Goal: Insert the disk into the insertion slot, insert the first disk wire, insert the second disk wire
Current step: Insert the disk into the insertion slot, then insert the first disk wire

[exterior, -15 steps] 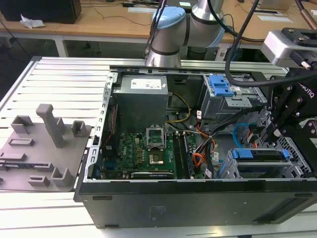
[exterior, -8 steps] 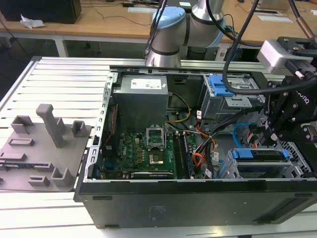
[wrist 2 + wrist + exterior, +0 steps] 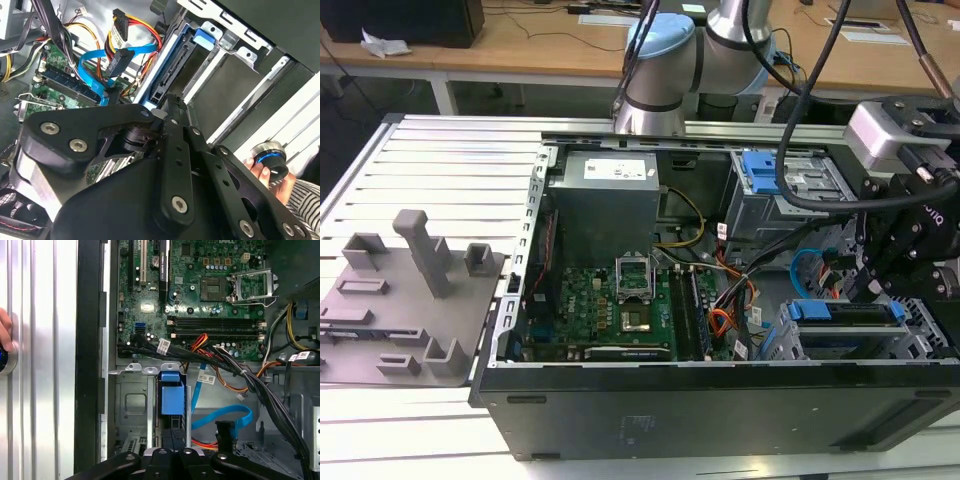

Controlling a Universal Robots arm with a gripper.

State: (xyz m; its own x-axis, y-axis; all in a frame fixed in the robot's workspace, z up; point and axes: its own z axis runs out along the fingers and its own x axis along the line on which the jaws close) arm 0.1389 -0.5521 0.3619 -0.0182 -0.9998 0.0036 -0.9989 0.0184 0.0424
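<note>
Jaws pinched together, tips at the end of the disk [image 3: 170,397]. Disk on edge inside the insertion slot [image 3: 131,407], at the computer case's [image 3: 720,410] near corner, exterior view's right. Blue cable [image 3: 220,416] just beside slot.

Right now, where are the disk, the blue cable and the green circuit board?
disk [image 3: 845,311], exterior view, on its blue frame's top edge.
blue cable [image 3: 222,416], first wrist view, on the middle of its flat run.
green circuit board [image 3: 585,295], exterior view, on its green surface near the middle.
</note>
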